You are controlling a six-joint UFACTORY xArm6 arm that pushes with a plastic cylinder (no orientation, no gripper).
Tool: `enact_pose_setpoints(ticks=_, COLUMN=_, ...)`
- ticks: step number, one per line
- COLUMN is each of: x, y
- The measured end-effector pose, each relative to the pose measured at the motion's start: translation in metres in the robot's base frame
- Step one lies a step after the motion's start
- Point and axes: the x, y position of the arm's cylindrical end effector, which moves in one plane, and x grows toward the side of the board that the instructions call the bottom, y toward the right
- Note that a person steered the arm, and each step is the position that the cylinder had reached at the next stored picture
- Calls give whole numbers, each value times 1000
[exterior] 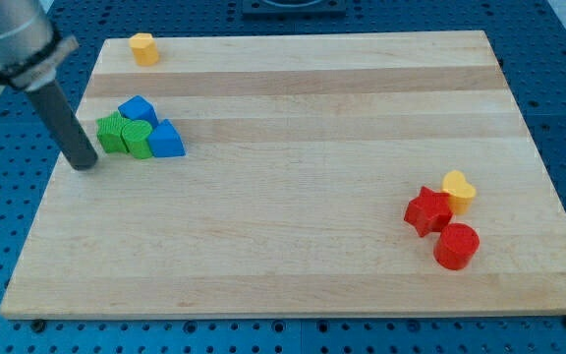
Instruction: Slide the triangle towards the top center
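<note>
A blue triangle block (pixel 167 140) lies at the view's left on the wooden board (pixel 303 197), touching a green block (pixel 137 138). A second green block (pixel 112 132) sits left of that one, and a blue block (pixel 138 108) sits just above them. The four form one tight cluster. My tip (pixel 86 164) rests on the board just left of and slightly below the cluster, close to the left green block.
A yellow block (pixel 143 48) sits at the top left corner. At the lower right are a red star block (pixel 427 211), a yellow heart block (pixel 458 189) and a red cylinder (pixel 456 246). Blue pegboard surrounds the board.
</note>
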Motion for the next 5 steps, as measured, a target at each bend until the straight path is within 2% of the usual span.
enact_pose_setpoints(ticks=1, x=4, y=48)
enact_pose_setpoints(ticks=2, x=3, y=68)
enact_pose_setpoints(ticks=5, x=-16, y=68)
